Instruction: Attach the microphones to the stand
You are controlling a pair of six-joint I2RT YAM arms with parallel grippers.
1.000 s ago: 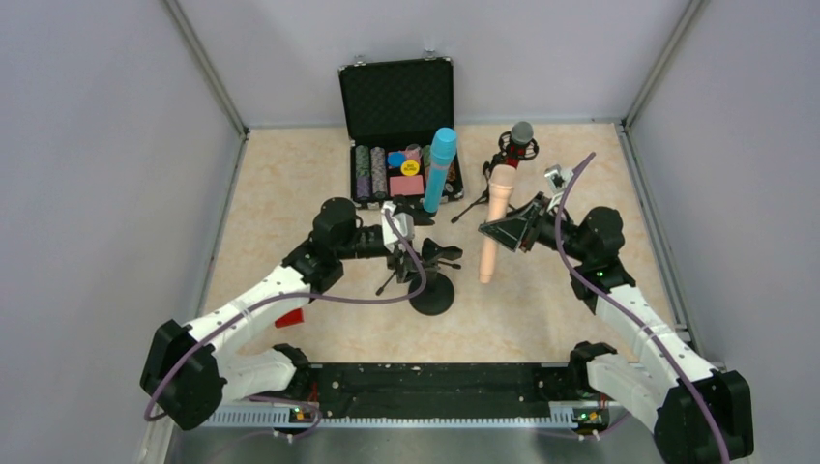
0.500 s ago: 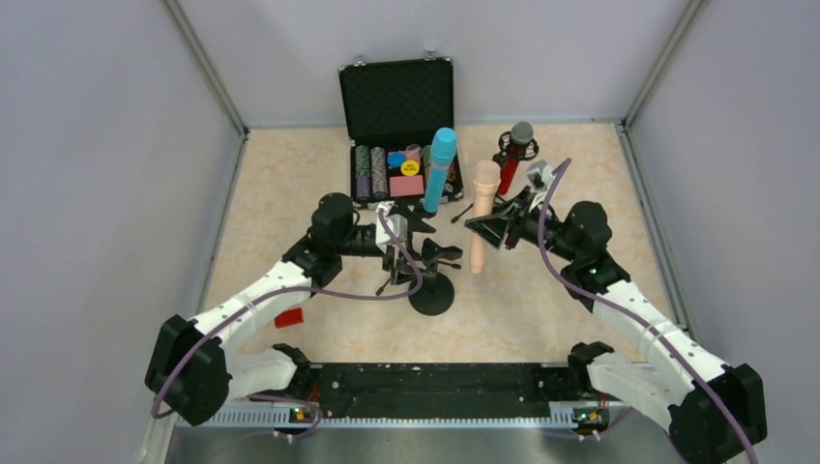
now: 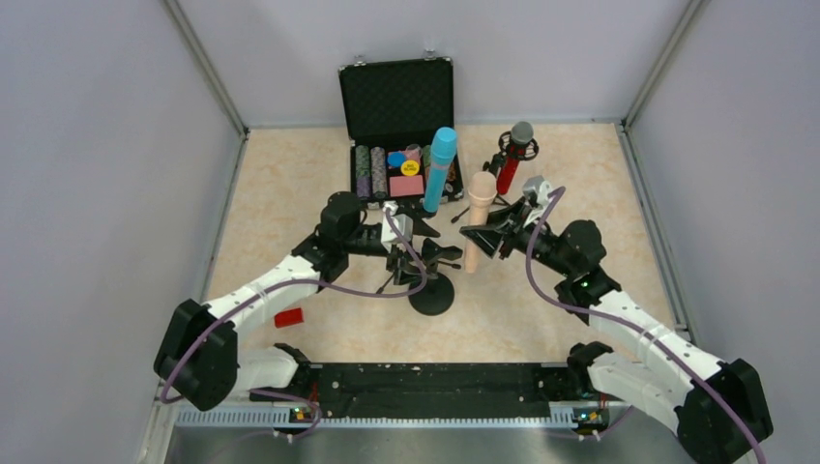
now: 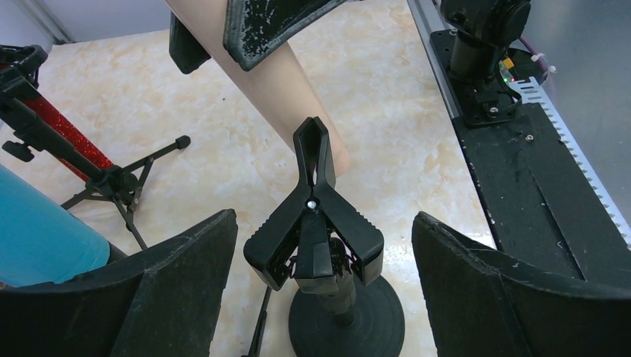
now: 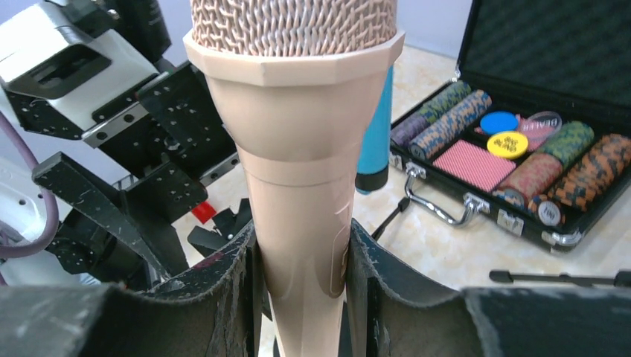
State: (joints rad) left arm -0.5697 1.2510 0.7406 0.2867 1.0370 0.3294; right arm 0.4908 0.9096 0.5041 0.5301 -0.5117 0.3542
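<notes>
Leftward since a second ago, the right tool [image 5: 301,297] has carried the peach mic [image 3: 477,217], pinched by its handle, close beside the stand clip [image 4: 312,171]. Around that clip the left tool [image 4: 324,218] stands spread: squeeze its grips fully open first, then lower the handle in.

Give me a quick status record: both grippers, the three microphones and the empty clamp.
left gripper: open, straddling the clamp without touching it
right gripper: shut on peach microphone, held upright
clamp: empty, on round-base stand
blue microphone: upright by the case
red microphone: on tripod stand, rear
</notes>
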